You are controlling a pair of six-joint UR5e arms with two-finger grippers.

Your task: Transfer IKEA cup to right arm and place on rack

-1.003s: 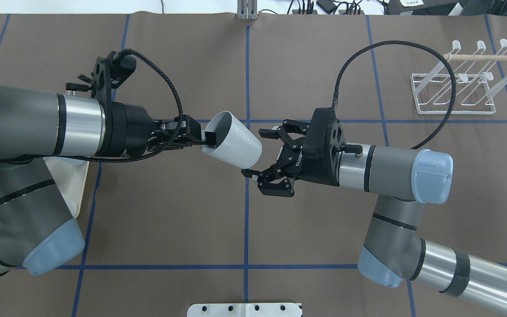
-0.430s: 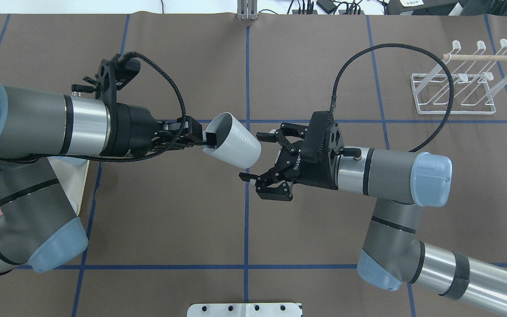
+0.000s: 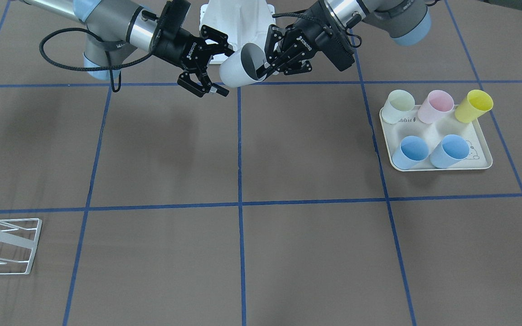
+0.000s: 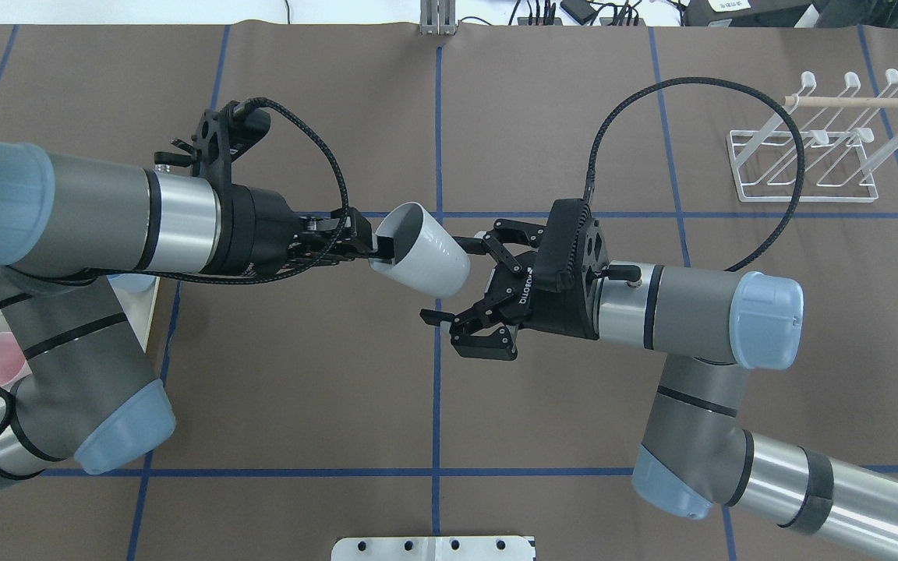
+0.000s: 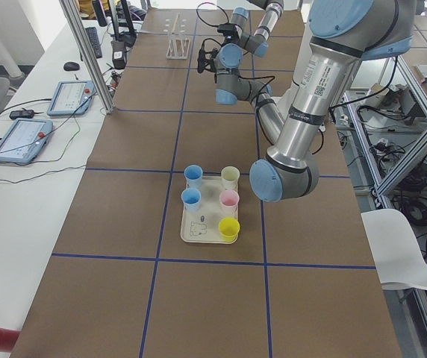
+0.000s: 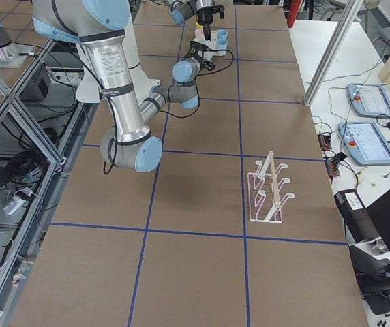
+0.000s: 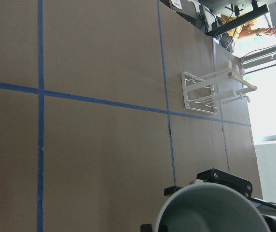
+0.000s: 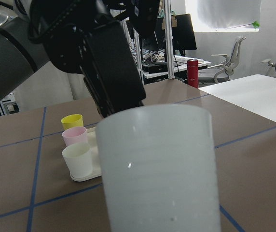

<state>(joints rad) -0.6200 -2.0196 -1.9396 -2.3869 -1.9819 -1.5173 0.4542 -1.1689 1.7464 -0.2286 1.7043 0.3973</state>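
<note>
A white cup (image 4: 422,249) held up in the air
The left gripper (image 4: 381,248) pinches its rim; the right gripper (image 4: 447,276) is wide open by its bottom; the wire rack (image 4: 807,156) sits well apart.

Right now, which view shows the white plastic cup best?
Overhead exterior: the whole white plastic cup shows, left tool pinching its rim. Front-facing shows its mouth; right wrist its wall; left wrist its rim; side views barely anything.
</note>
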